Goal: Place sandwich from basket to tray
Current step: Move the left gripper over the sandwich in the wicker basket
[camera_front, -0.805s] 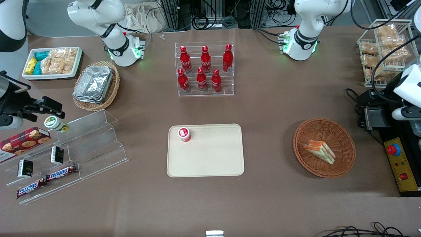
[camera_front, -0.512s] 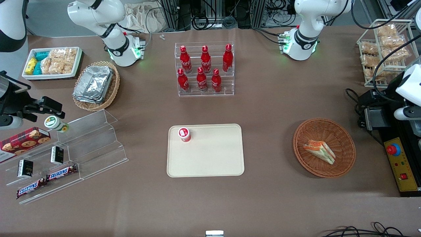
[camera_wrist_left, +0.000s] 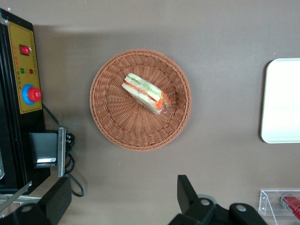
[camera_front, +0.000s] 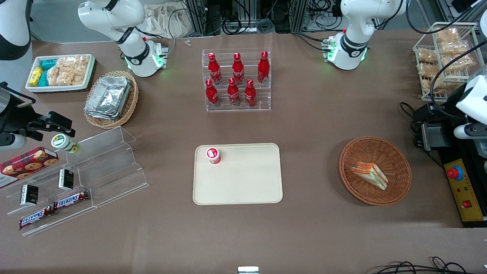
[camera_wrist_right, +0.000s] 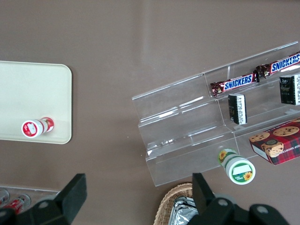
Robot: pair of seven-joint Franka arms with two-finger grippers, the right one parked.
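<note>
The sandwich [camera_front: 370, 174] lies on its side in the round reddish-brown basket [camera_front: 374, 150], toward the working arm's end of the table. The cream tray [camera_front: 243, 182] lies mid-table with a small red-capped bottle [camera_front: 213, 155] standing on one corner. In the left wrist view my left gripper [camera_wrist_left: 123, 199] is open and empty, high above the table beside the basket [camera_wrist_left: 112, 122], with the sandwich [camera_wrist_left: 145, 93] well clear of its fingers [camera_wrist_left: 187, 192]. The tray's edge [camera_wrist_left: 283, 103] shows there too. The left arm's wrist [camera_front: 471, 101] shows at the front view's edge.
A black and yellow control box with a red button [camera_front: 462, 190] and cables lies beside the basket. A rack of red cola bottles [camera_front: 237, 82] stands farther from the front camera than the tray. A wire rack of snacks [camera_front: 443, 57] and a clear stepped shelf [camera_front: 95, 167] stand at the table's two ends.
The left arm's wrist has shifted only slightly. The sandwich, basket and tray have not moved.
</note>
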